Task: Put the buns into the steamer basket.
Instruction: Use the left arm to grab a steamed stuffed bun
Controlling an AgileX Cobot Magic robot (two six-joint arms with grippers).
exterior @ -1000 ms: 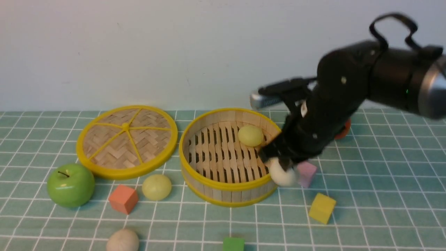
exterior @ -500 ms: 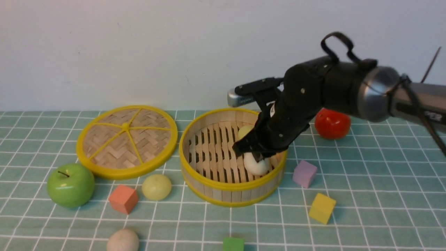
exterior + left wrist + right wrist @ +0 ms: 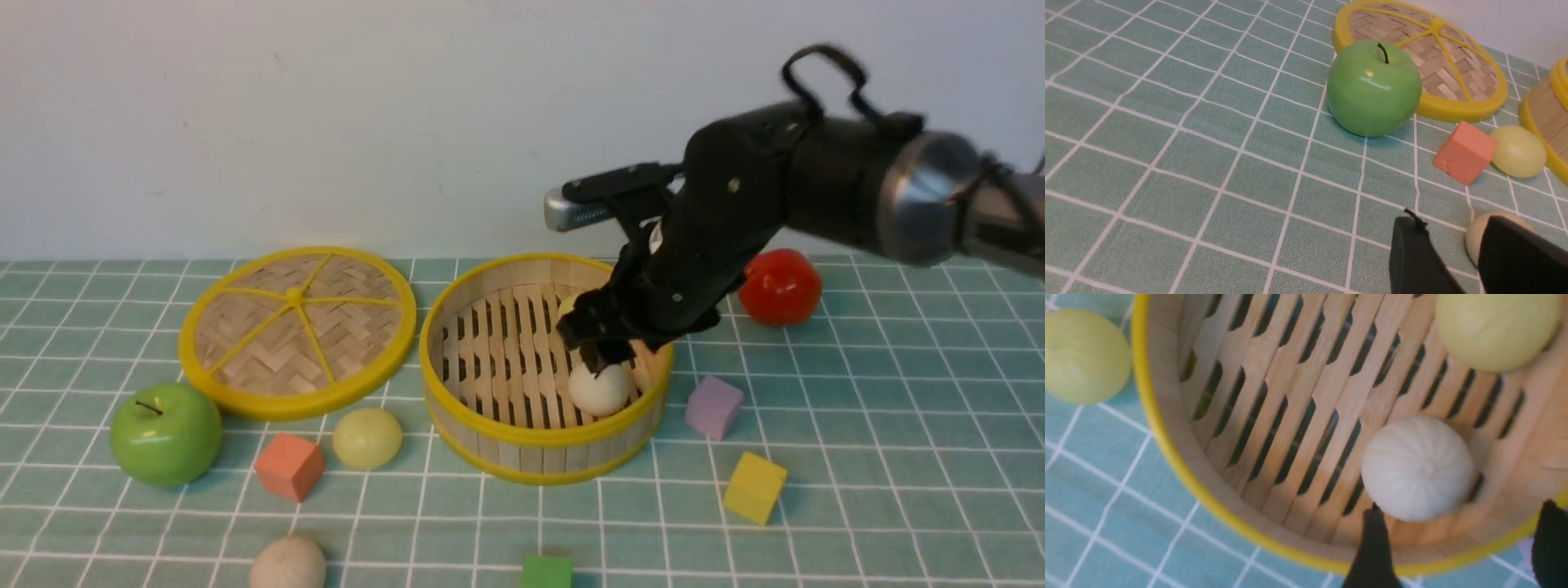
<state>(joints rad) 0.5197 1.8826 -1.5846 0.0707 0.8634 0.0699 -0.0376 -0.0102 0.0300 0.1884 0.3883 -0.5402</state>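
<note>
- The right fingers (image 3: 1372, 555) hang over the near right part of the steamer basket (image 3: 490, 445). They are spread wide, with nothing in their grip.
- Just below the tips, the off-white bun (image 3: 600, 389) lies on the slats, close to the basket's wall and free of both fingers.
- There's company in there: a yellow-green bun (image 3: 1494, 330) sits on the slats further back. From the front it is mostly hidden behind the right arm.
- Out on the tabletop (image 3: 898, 457), a second yellow-green bun (image 3: 367, 438) waits just outside the basket's left wall, with an orange cube (image 3: 288, 466) just beside it.
- Down at the near edge of the front view lies a beige bun (image 3: 287, 563), well apart from the basket.
- The left fingers (image 3: 1412, 261) stand apart, with bare tabletop showing in the gap and nothing held. The beige bun peeks out from behind one of them.
- The woven lid (image 3: 298, 331) lies flat to the left of the basket, and the green apple (image 3: 166, 434) is just beside its near rim.
- To the right of the basket there's a red round fruit (image 3: 780, 287) at the back.
- A purple cube (image 3: 713, 407) sits near the wall, and a yellow cube (image 3: 754, 487) is closer in.
- A green cube (image 3: 547, 573) sits at the bottom edge.
</note>
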